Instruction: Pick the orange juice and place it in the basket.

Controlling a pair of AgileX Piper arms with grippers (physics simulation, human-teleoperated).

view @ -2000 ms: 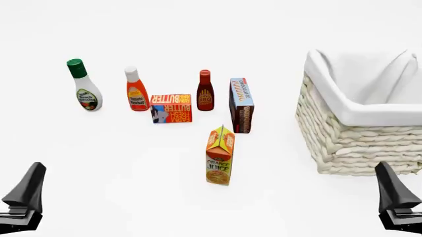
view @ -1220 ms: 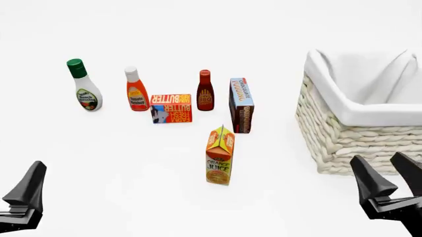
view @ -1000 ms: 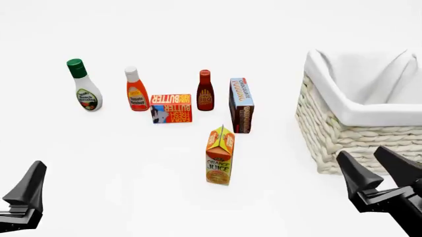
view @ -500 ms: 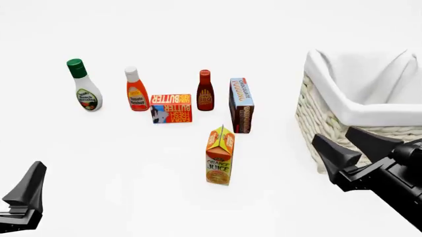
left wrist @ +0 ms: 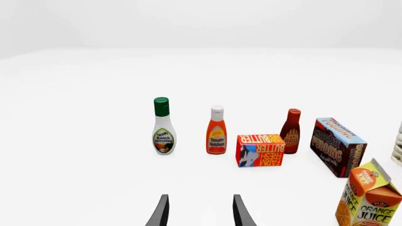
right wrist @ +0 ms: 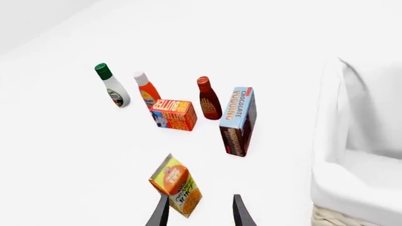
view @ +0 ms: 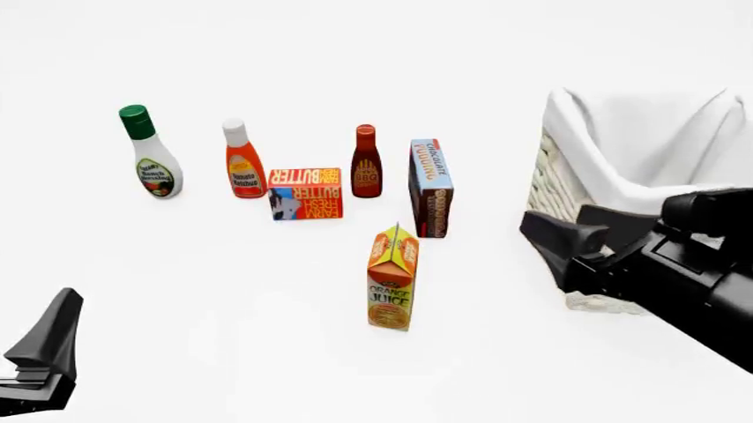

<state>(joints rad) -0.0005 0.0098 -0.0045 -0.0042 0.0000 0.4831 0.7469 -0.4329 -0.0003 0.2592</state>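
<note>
Orange juice (view: pixel 392 279) stands upright on the white table (view: pixel 235 291), all on its own, nearer the arms than the rest of the groceries. Just beyond the juice stands the chocolate pudding box (view: pixel 431 187); left of that, the brown BBQ bottle (view: pixel 366 161), the butter box (view: pixel 305 193), the ketchup bottle (view: pixel 243 159), and furthest out from the juice the green-capped ranch bottle (view: pixel 148 153). Off to the juice's right sits the basket (view: pixel 641 132), white cloth folded over its rim. The right end effector (view: pixel 570 231) hangs between juice and basket, in front of the wicker wall, fingers spread apart, gripping nothing, well clear of the carton. From its wrist camera the juice lies just ahead of the parted fingertips (right wrist: pixel 160 214). The left end effector (left wrist: pixel 199 212) sits back from the juice, fingers parted too, holding nothing.
</note>
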